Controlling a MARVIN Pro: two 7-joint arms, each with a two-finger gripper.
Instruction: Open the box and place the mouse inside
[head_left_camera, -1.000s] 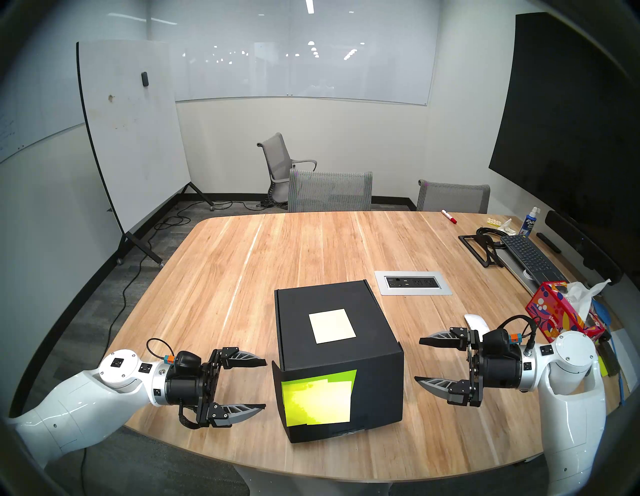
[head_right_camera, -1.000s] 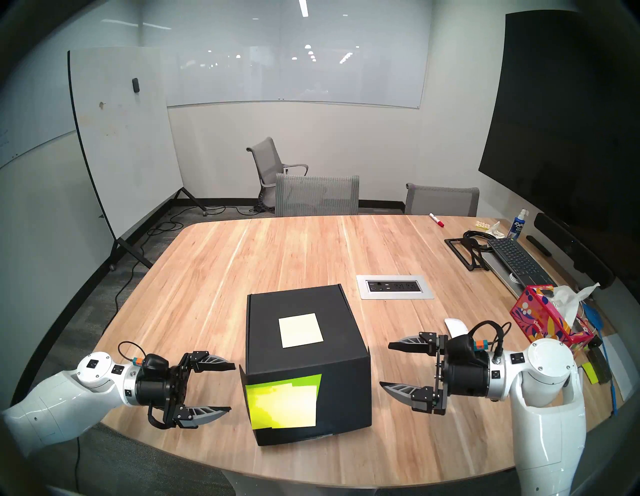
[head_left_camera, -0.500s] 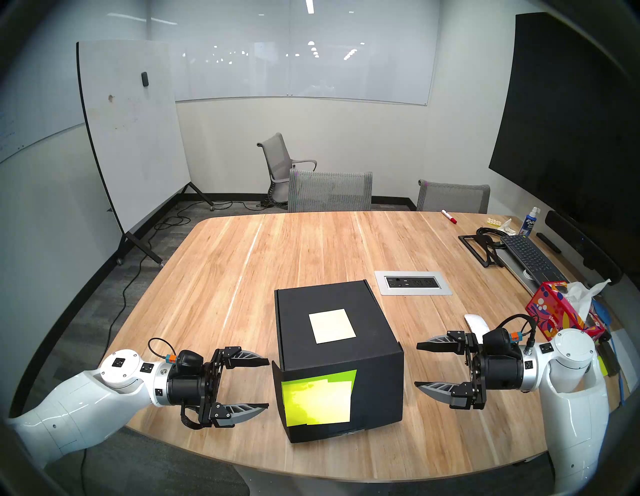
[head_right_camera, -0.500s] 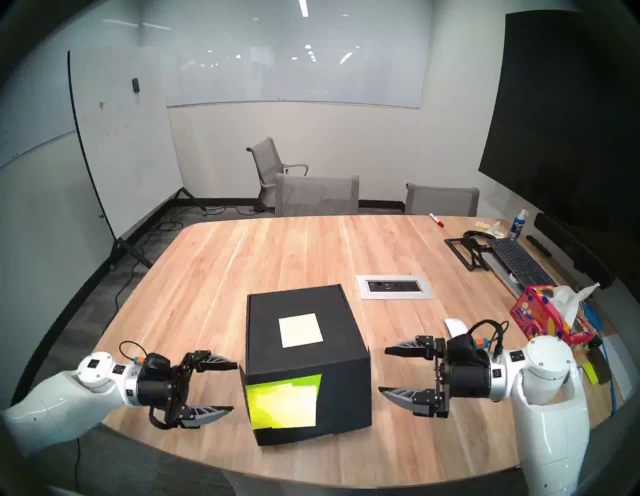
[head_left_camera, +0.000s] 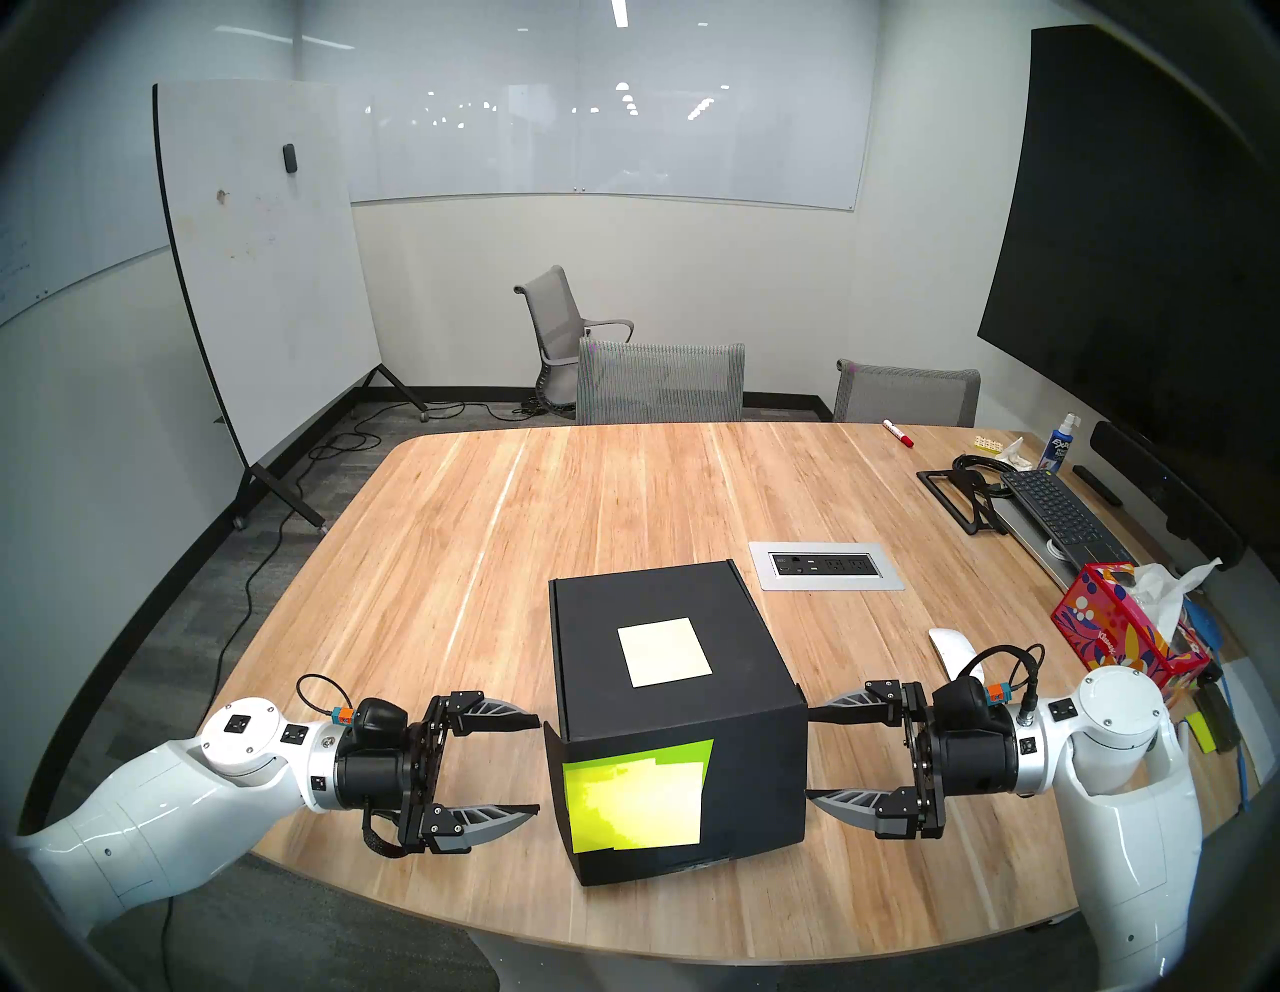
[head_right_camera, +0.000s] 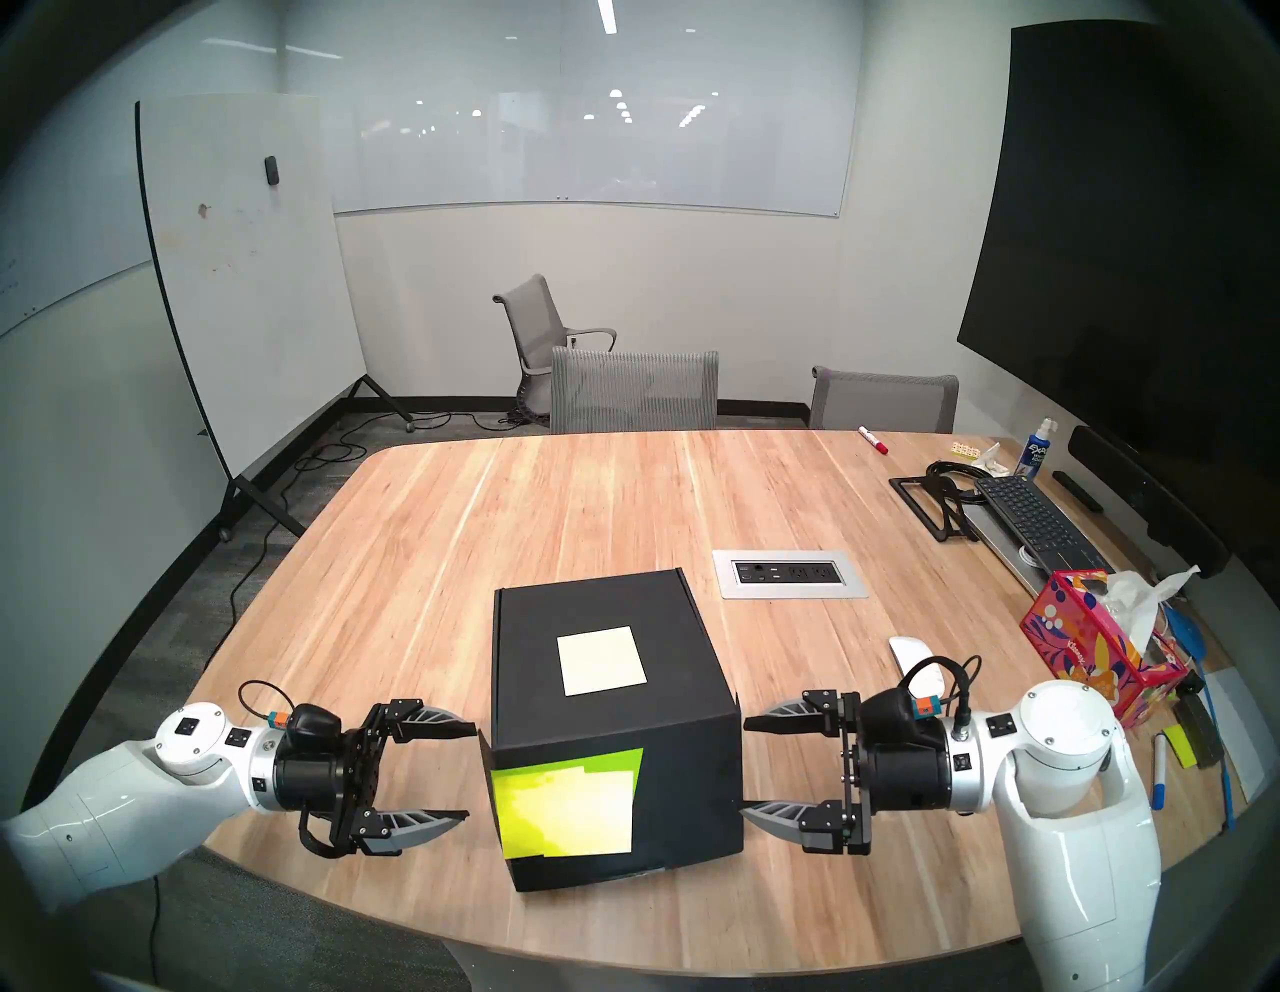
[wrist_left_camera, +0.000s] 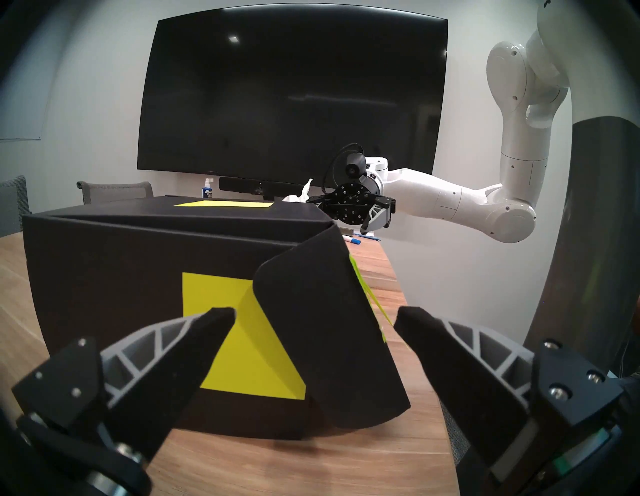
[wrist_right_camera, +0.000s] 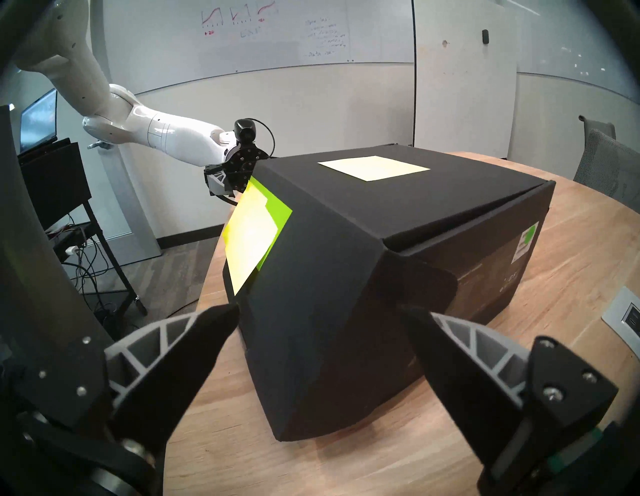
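Note:
The black box (head_left_camera: 596, 665) stands shut near the table's front edge, a pale note on its lid and yellow-green notes on its front face. My left gripper (head_left_camera: 537, 767) is open just left of the box, level with a side flap (wrist_left_camera: 329, 329) that sticks out. My right gripper (head_left_camera: 809, 755) is open too, its fingertips at the box's right wall (wrist_right_camera: 346, 277), straddling the front right corner. The white mouse (head_left_camera: 952, 648) lies on the table behind my right wrist, partly hidden by its cable.
A pink patterned tissue box (head_left_camera: 1115, 630) stands at the right, with pens and notes near it. A power outlet panel (head_left_camera: 824, 564) sits behind the box. A keyboard (head_left_camera: 1060, 516), stand and spray bottle are at the far right. Chairs line the far edge.
My right gripper has moved left and slightly nearer, from a gap beside the box to its right wall, uncovering more of the mouse. The left gripper crept a little toward the box.

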